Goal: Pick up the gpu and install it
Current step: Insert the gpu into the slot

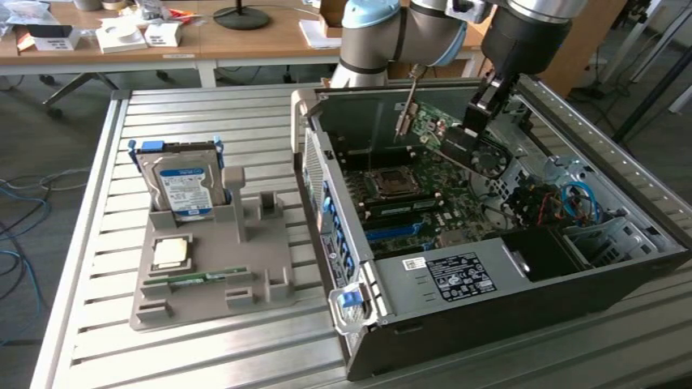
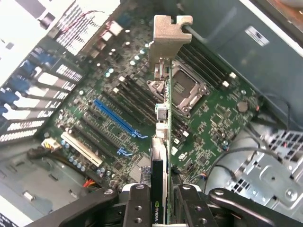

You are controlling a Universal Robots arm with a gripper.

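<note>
Firmly, my hand (image 2: pixel 163 190) was clamped on one end of the gpu (image 2: pixel 162 125), edge-on above the motherboard (image 2: pixel 213 118) inside the open case (image 1: pixel 508 284); light, stiff yet fragile, it seemed best gripped by its board edges.

The arm (image 1: pixel 427 32) has grey metal tubes with pale blue caps (image 1: pixel 373 12) on the round joints and a black wrist part (image 1: pixel 524 32), and the gripper (image 2: pixel 161 194) has black fingers (image 2: pixel 138 208) with small round screws set in a line.
</note>
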